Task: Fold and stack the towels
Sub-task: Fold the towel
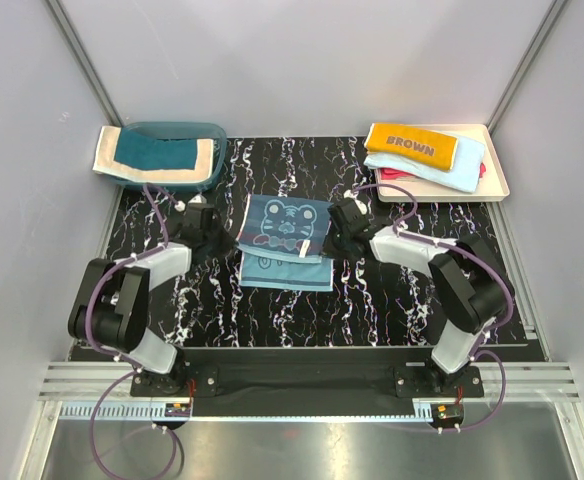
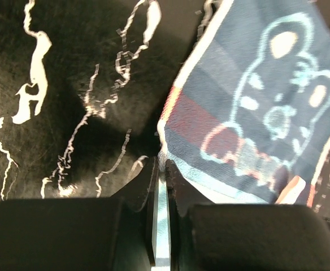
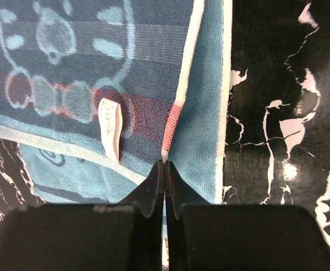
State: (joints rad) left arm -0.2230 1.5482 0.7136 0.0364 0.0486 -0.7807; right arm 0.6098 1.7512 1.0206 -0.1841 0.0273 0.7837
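Five towels show from above. Far left, the dark teal towel with cream border (image 1: 157, 152) lies draped over the translucent teal basin (image 1: 215, 168), unfolded and apparently not yet dealt with.

Next comes the left gripper (image 1: 204, 222), whose jaws are closed on the left edge of the dusty blue cartoon towel (image 1: 284, 235); its wrist camera shows a thin strip of cloth pinched between them (image 2: 162, 164). That towel sits at the middle of the black marbled bench (image 1: 392, 300), its bear-face panel spread between the two arms with a second layer of the same cloth showing beneath it on the near side.

On its right edge the right gripper (image 1: 344, 222) has its jaws shut on the hem as well (image 3: 164, 166), beside a small white label (image 3: 109, 127).

Far right, the cream tray (image 1: 498, 183) holds the stack: the orange BROWN towel (image 1: 412, 145) on top of the plain light blue towel (image 1: 442, 172), with the red towel (image 1: 483, 170) just peeking out.

I judge this to be the first fold of the blue towel. The next move calls for both arms to carry the pinched edge evenly, keeping it taut and level, lay it onto the opposite edge, then let go together.
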